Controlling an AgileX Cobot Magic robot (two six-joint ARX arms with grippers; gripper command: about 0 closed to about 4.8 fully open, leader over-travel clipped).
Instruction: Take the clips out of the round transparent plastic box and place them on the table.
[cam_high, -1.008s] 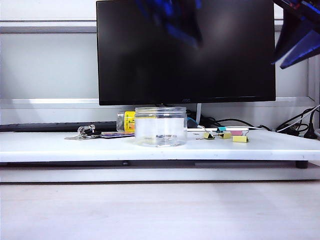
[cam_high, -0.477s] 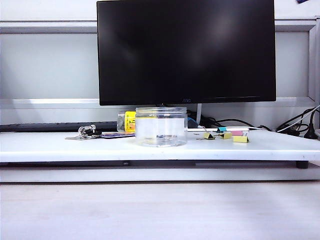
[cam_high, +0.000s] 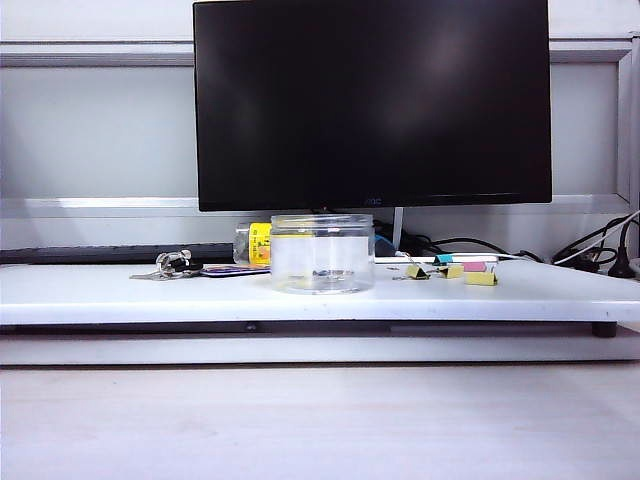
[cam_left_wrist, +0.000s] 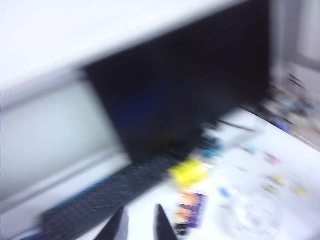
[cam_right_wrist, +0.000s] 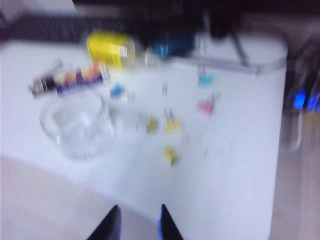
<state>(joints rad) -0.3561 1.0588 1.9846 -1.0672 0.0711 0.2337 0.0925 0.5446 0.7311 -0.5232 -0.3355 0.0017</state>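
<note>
Both arms have left the exterior view. Each end effector, left (cam_left_wrist: 139, 225) and right (cam_right_wrist: 136, 222), looks slightly spread in blur, holding nothing. Mid-counter (cam_high: 120, 295) stands the box (cam_high: 322, 253); three clips (cam_high: 450, 272) lie right of it.

White table (cam_high: 110, 295) seen from the front. A clear jar (cam_high: 322, 253) stands upright near its middle, mouth open to the air above. Three yellow clips (cam_high: 480, 278) lie just right of the jar, with teal and pink clips (cam_high: 472, 266) behind them. Keys (cam_high: 168, 264) and a yellow-labelled bottle (cam_high: 256, 243) lie left and behind. A large monitor (cam_high: 372, 103) walls off the back. The table's front strip and far left are bare. The left gripper (cam_left_wrist: 137, 223) and right gripper (cam_right_wrist: 137, 222), jaws parted, hang high above, well clear.
</note>
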